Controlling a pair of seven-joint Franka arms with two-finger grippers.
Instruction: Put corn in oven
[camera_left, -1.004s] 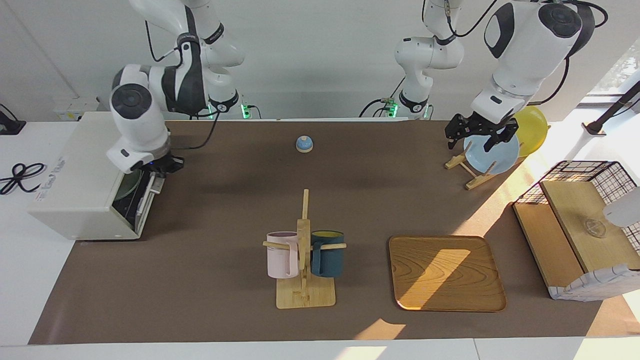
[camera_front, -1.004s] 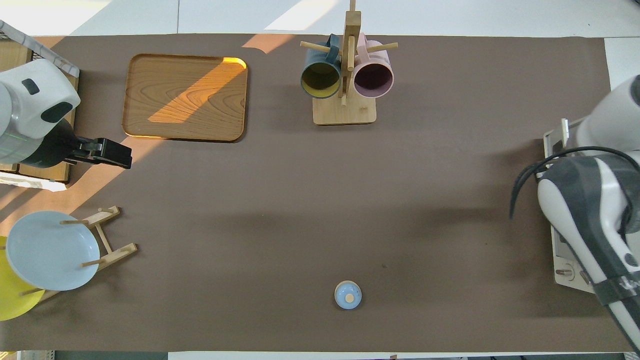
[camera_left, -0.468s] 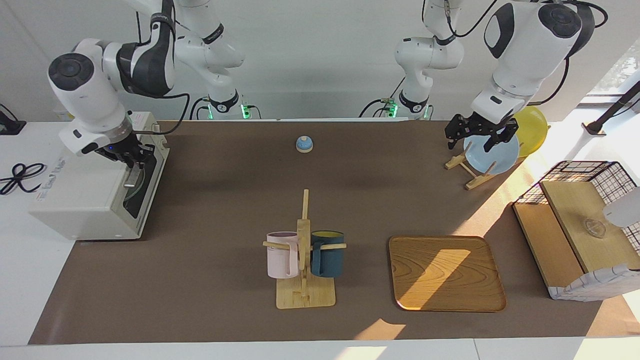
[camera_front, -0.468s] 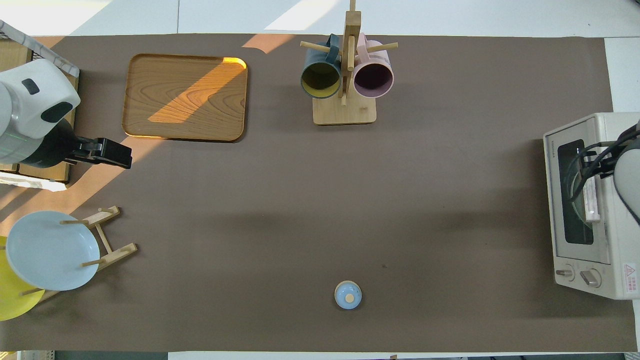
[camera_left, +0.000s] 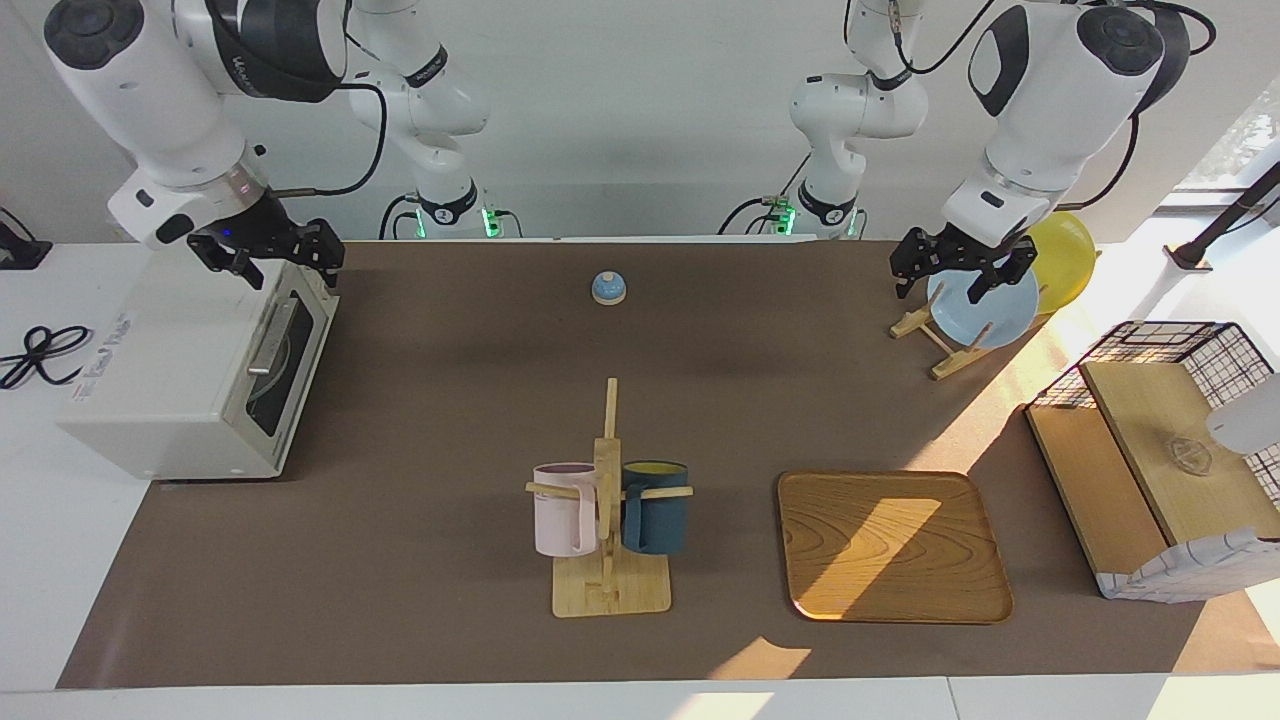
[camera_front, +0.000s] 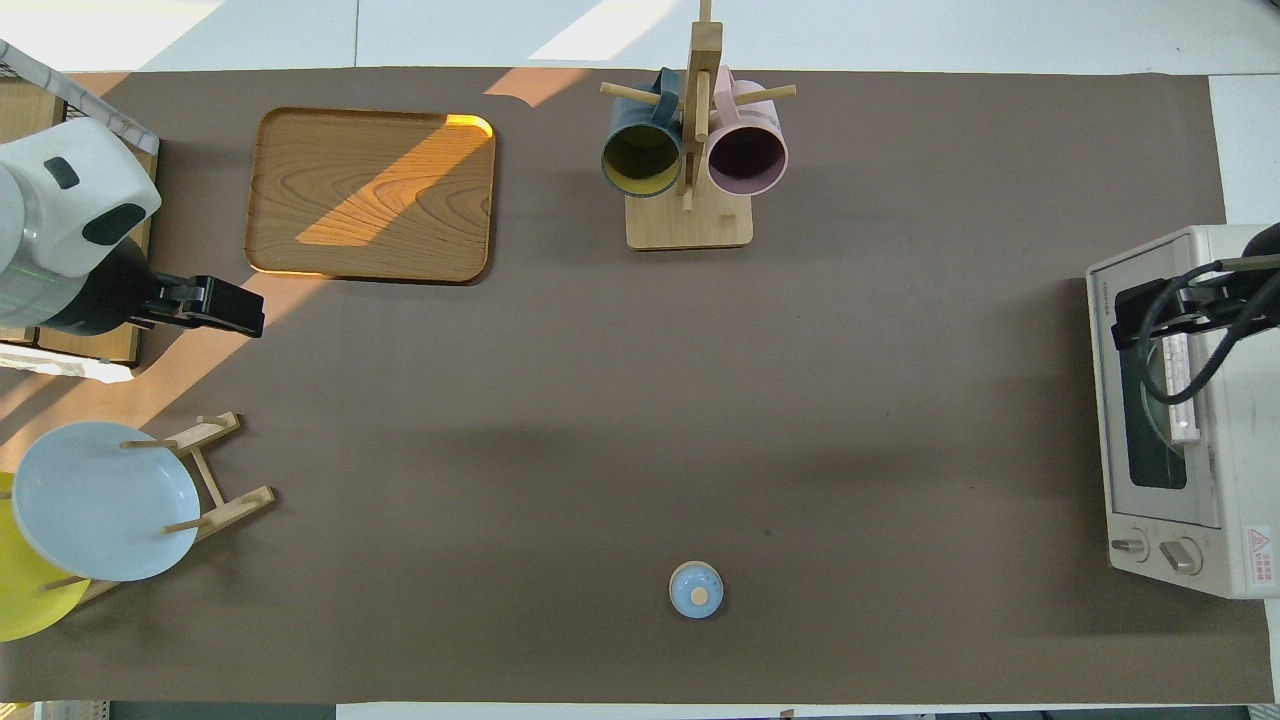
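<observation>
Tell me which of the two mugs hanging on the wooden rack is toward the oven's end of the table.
The pale pink mug; the dark teal mug hangs on the rack's tray-facing peg.

Facing cam vs overhead; shared table (camera_left: 450, 620).

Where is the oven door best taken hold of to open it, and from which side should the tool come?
Grip the metal bar handle at its middle. It runs along the upper edge of the shut door of the oven and stands off the glass, so fingers can close across it. Probably come from above, in front of the door, with the right tool, which hangs open over the oven.
</observation>
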